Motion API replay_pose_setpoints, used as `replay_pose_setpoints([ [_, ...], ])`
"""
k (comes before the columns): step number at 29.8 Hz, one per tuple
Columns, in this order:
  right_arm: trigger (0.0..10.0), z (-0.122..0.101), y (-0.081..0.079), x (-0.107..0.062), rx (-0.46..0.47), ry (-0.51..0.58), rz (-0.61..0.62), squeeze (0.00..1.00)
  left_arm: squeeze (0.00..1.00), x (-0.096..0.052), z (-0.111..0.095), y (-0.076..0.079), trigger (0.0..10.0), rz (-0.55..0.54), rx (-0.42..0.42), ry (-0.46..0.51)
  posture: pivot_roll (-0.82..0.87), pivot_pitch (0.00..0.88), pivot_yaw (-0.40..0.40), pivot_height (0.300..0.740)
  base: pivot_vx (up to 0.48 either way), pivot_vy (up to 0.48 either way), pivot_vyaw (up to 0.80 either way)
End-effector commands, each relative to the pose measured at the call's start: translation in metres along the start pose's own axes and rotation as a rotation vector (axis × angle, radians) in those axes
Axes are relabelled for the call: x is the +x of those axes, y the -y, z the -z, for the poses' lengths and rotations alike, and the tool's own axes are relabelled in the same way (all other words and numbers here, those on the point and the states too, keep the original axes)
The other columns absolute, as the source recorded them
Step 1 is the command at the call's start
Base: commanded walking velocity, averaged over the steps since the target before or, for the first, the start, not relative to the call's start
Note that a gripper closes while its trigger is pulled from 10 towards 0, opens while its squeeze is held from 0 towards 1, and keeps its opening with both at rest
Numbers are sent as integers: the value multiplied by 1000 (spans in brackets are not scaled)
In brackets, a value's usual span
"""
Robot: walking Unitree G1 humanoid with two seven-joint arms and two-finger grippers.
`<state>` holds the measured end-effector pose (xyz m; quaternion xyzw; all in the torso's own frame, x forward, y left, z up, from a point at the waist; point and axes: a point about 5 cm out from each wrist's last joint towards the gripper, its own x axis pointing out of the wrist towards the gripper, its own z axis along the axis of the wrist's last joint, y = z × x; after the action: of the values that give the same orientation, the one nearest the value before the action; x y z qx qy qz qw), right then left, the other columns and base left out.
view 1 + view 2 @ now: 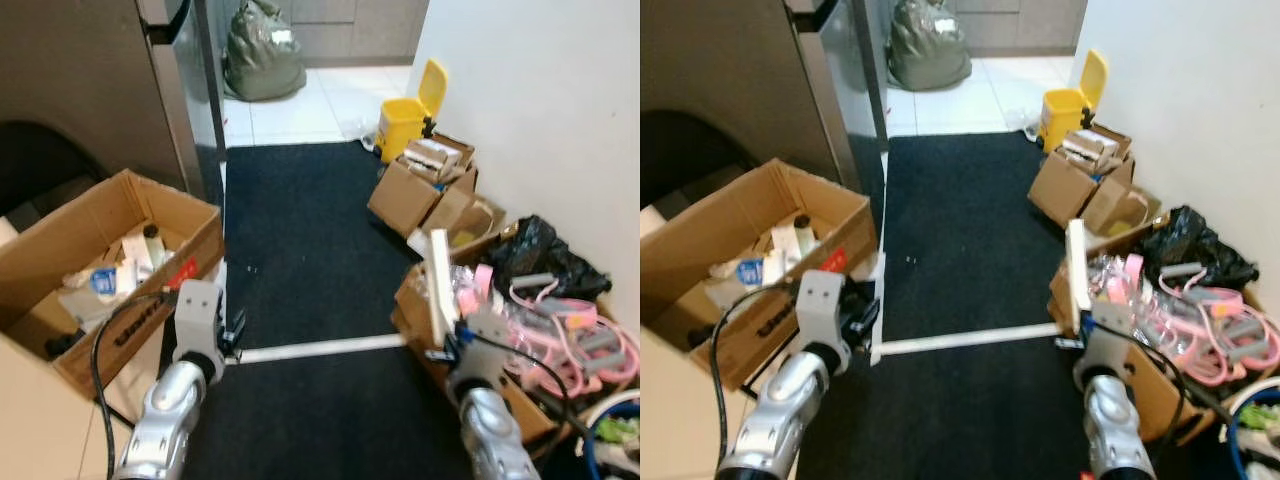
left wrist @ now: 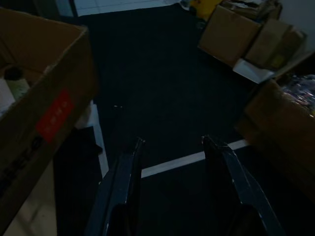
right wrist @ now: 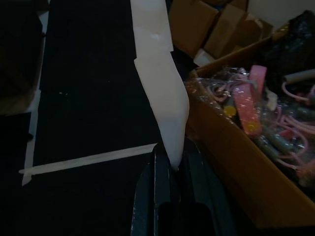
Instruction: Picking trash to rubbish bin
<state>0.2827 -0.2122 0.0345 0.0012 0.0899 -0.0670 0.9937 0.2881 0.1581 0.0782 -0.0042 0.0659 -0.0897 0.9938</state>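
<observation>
Right pincer grips white strip, base hidden.

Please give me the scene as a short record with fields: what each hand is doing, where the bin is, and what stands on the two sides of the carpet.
right hand: shut on a long white strip of trash, held upright
left hand: open, holding nothing, over the dark carpet
rubbish bin: yellow bin, lid up, far ahead by the white wall
robot's left side: open cardboard box with bottles and papers
robot's right side: carton of pink items, smaller cardboard boxes
</observation>
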Motion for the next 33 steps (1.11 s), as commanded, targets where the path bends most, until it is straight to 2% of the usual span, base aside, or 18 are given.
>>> replay_pose_setpoints([
  [1,10000,4,6,-2,-27,-20,8,0,0,-2,5,0,10000,0,-4,-19,-20,120,8,740,289,0,0],
  [12,10000,3,2,-1,-70,-15,-20,0,0,-3,5,1,10000,5,-4,-17,-21,113,6,740,287,0,0],
  [29,10000,3,3,0,-80,-17,-26,0,0,-2,6,2,10000,8,-5,-14,-28,91,2,740,286,0,0],
  [33,10000,3,2,0,-81,-18,-32,0,0,-2,6,2,10000,8,-5,-14,-28,92,2,740,287,0,623],
])
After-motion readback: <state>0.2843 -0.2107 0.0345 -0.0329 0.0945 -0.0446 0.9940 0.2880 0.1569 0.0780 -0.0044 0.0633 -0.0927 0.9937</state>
